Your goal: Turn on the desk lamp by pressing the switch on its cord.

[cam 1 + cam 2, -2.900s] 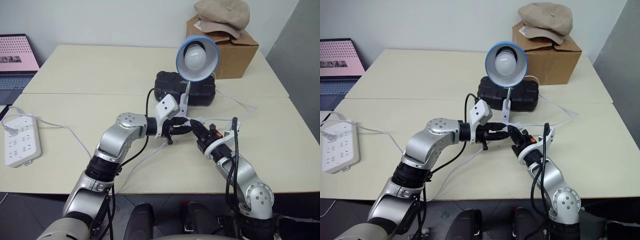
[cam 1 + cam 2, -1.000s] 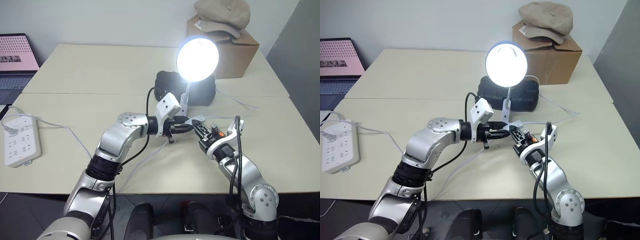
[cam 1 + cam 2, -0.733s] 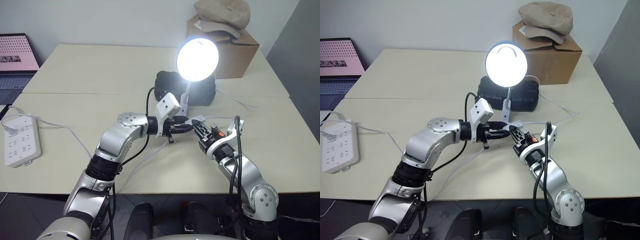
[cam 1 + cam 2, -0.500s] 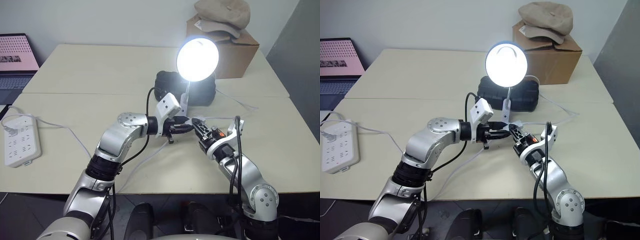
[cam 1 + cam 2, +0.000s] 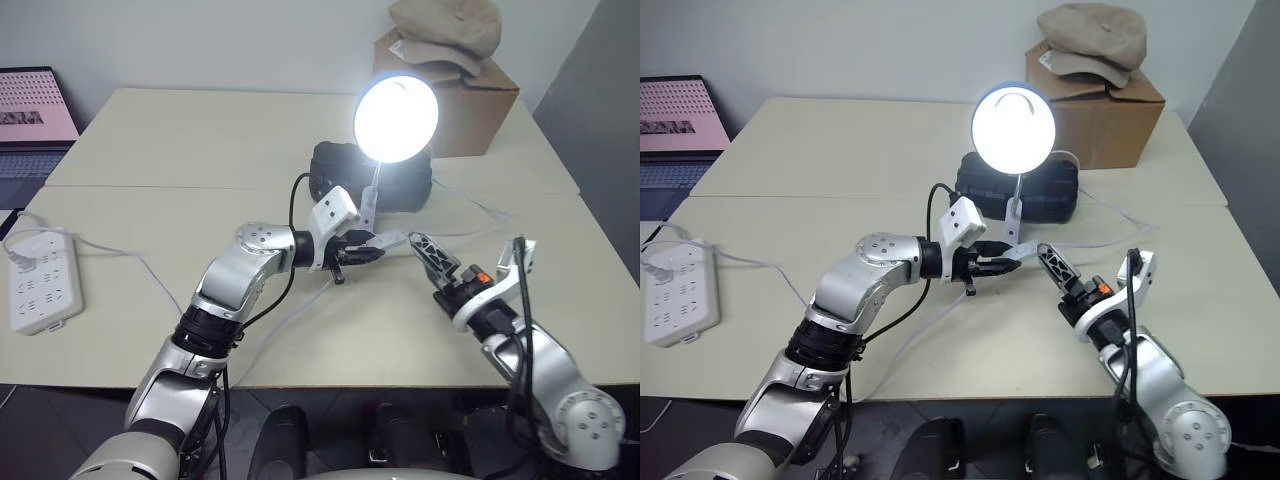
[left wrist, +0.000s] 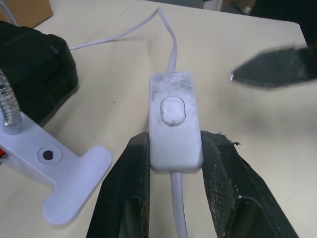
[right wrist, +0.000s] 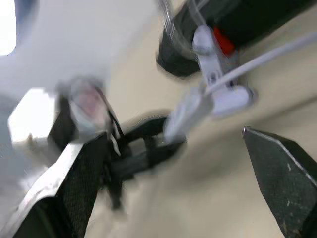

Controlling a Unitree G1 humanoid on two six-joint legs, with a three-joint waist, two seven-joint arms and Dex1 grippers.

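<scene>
Desk lamp (image 5: pixel 396 118) lit (switch (image 6: pixel 173 124) in left end effector (image 6: pixel 173 163)).

Right hand (image 5: pixel 425 250) now off the switch (image 6: pixel 175 123), fingers apart; desk lamp (image 5: pixel 396 118) newly lit.

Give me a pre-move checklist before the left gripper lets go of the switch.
1. Desk lamp lit: ok.
2. Left gripper shut on the switch: ok, a finger on each side.
3. Right gripper open and apart from the switch: ok.
4. Cord lies slack on the table beyond the switch: ok.
5. Lamp's white clamp clipped to the black case, beside the switch: ok.
6. Switch held well above the table: ok.
</scene>
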